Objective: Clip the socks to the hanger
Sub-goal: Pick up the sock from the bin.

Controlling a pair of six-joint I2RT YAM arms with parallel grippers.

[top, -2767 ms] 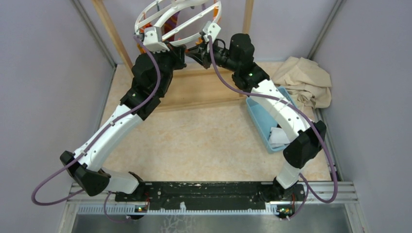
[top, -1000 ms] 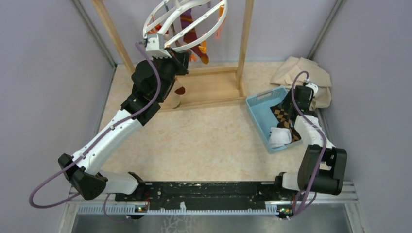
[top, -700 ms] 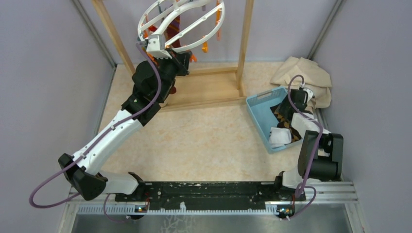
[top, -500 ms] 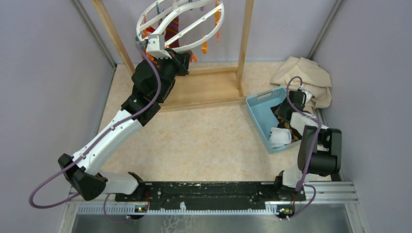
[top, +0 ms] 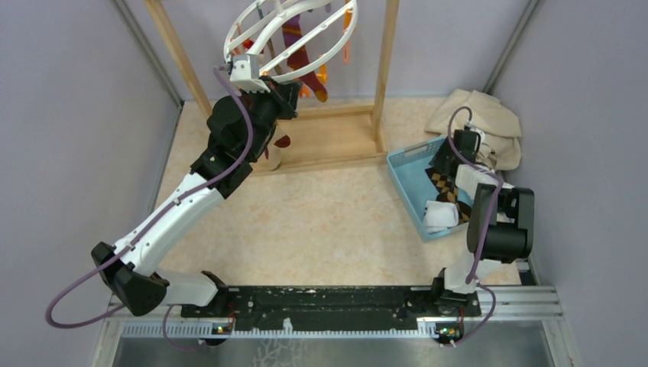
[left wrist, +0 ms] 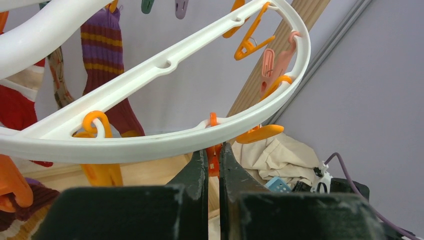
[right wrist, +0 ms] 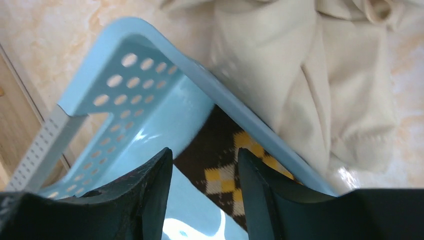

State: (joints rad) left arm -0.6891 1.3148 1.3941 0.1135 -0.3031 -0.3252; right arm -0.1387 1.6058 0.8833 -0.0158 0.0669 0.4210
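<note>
The white ring hanger (top: 338, 44) hangs tilted from the wooden frame, with orange pegs (left wrist: 250, 46) along its rim. My left gripper (left wrist: 213, 156) is shut on an orange peg (left wrist: 214, 161) just under the hanger's rim (left wrist: 150, 141). A purple striped sock (left wrist: 102, 47) and a red sock (left wrist: 17, 106) hang clipped behind it. My right gripper (right wrist: 205, 161) stands open over the blue basket (top: 405, 170), its fingers either side of the brown-diamond sock (right wrist: 225, 167) that lies below them. That sock (top: 442, 183) and a white sock (top: 441, 215) lie in the basket.
The wooden pole frame (top: 387, 53) stands at the back on its board base (top: 336, 141). A big beige cloth (top: 483, 122) lies bunched against the basket's far side (right wrist: 300, 75). Grey walls close in on both sides.
My right arm has left the hanger and come down over the basket, then edged toward its back end. The hanger has swung a little. My left gripper has kept its hold on the peg.
</note>
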